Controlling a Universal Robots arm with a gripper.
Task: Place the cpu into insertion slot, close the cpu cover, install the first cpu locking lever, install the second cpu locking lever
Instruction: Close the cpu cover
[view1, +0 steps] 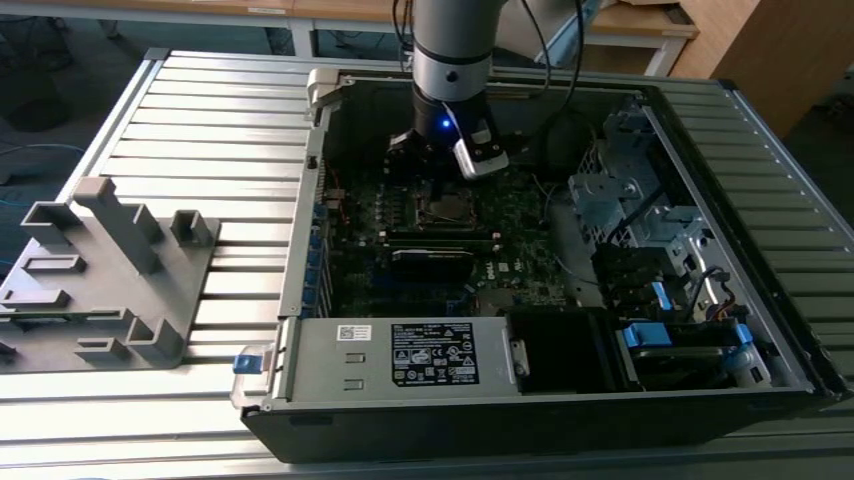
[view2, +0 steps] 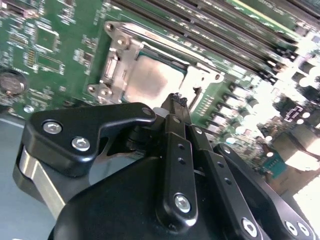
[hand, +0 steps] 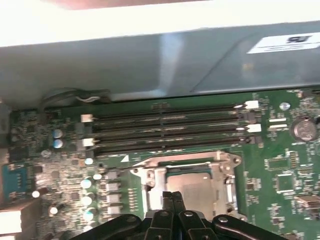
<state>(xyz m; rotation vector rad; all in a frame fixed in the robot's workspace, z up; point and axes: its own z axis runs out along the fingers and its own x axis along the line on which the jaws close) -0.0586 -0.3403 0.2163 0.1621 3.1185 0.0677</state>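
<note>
I am holding my gripper (view2: 177, 101) pinched shut on nothing, just above the near edge of the cpu (view2: 150, 82), which is lying in the insertion slot (view1: 447, 210) under the cpu cover (view2: 114, 47). I judge any press belongs on the frame, not the grey top. The exterior view is placing the socket far on the motherboard (view1: 400, 275); the first wrist view is adding the memory slots (hand: 165, 132) beyond it.

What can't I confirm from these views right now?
- Cpu cover latching: second wrist view, gripper hides one side.
- Cpu seating: first wrist view, gripper covers part of it.
- Insertion slot: exterior view, too small and dark for detail.
</note>
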